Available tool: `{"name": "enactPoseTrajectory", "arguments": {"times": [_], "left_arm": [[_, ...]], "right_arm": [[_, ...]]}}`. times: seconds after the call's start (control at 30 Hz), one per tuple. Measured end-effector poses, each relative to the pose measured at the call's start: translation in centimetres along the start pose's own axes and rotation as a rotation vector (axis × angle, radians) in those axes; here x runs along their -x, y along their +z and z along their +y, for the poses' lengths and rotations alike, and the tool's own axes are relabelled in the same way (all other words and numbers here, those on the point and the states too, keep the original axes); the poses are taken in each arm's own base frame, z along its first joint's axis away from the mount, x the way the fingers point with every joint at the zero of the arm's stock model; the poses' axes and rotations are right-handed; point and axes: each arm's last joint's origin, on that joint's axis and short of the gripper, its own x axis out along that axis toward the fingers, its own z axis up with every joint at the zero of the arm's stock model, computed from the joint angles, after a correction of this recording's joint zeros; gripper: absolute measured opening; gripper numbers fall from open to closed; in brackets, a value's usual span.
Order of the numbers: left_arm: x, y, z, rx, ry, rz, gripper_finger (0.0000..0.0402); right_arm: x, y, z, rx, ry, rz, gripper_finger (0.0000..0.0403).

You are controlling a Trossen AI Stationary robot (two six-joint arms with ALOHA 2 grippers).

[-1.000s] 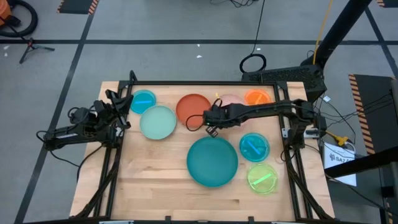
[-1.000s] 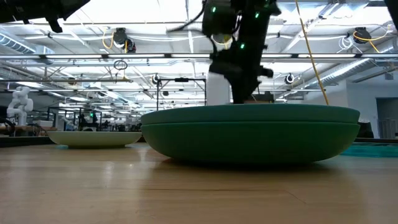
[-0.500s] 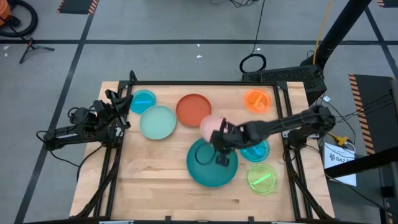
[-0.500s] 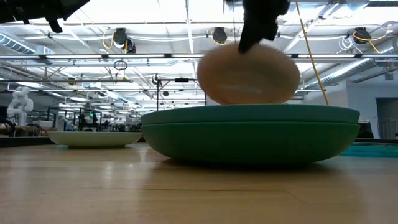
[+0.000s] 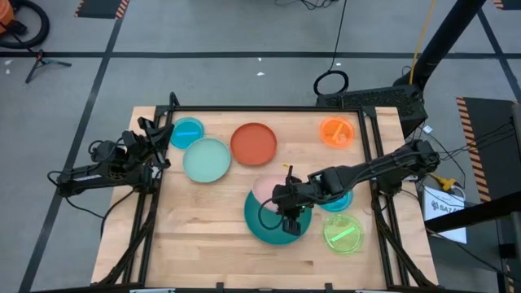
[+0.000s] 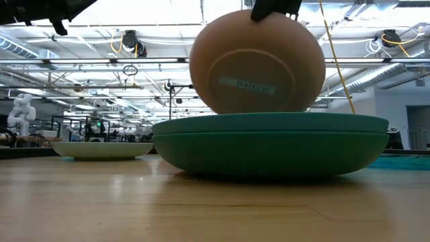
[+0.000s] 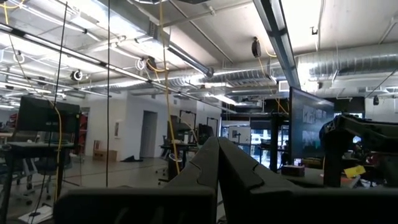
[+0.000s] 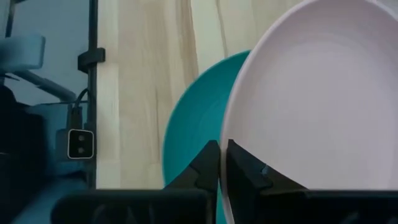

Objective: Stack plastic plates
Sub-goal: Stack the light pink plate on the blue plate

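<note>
My right gripper (image 5: pixel 285 200) is shut on the pink plate (image 5: pixel 265 187) and holds it over the far left part of the large teal plate (image 5: pixel 277 220). In the low view the pink plate (image 6: pixel 257 62) stands steeply tilted with its underside toward the near edge. Below it the teal plate (image 6: pixel 269 122) rests in the dark green one (image 6: pixel 269 151). Whether the pink plate's lower rim touches the teal plate I cannot tell. My left gripper (image 5: pixel 159 148) waits shut at the table's left edge, and its fingers (image 7: pixel 218 155) meet. My right gripper (image 8: pixel 222 155) pinches the pink plate's rim (image 8: pixel 231 134) between its two fingers, one on the inner face and one on the underside. It comes slanting from above and the table's right, at the plate's upper edge (image 6: pixel 272 16). The plate hangs below the fingers, steeply tilted.
On the far half of the table lie a mint plate (image 5: pixel 207 159), a red-orange plate (image 5: pixel 254 142), a small blue plate (image 5: pixel 187 132) and a small orange one (image 5: pixel 336 131). Another blue plate (image 5: pixel 335 198) lies under my right arm. A lime plate (image 5: pixel 343 233) lies near the right edge.
My right gripper took hold of the pink plate at the far side of the table. It lifted it clear and carried it toward the near edge, over the teal plate. On the way the plate tipped until its underside faces the near edge.
</note>
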Motion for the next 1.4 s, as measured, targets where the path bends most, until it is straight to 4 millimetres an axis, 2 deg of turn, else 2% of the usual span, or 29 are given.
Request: {"name": "enactPoseTrajectory", "arguments": {"times": [0.27,0.57,0.93,1.1,1.4], "left_arm": [[0.0,0.0,0.0,0.003,0.000,0.000,0.0006],[0.0,0.0,0.0,0.003,0.000,-0.001,0.0006],[0.0,0.0,0.0,0.002,0.000,0.000,0.0006],[0.0,0.0,0.0,0.002,0.000,0.000,0.0006],[0.0,0.0,0.0,0.002,0.000,0.000,0.0006]], "right_arm": [[-1.7,-0.2,-0.1,0.003,-0.002,0.049,0.0015],[-1.7,-0.2,-0.2,-0.016,-0.005,0.051,0.0020],[-1.7,0.2,-0.7,-0.036,-0.014,0.038,0.0090],[-1.7,0.4,-0.8,-0.039,-0.009,0.021,0.0109],[-1.7,0.7,-1.1,-0.087,-0.036,-0.011,0.0096]]}}
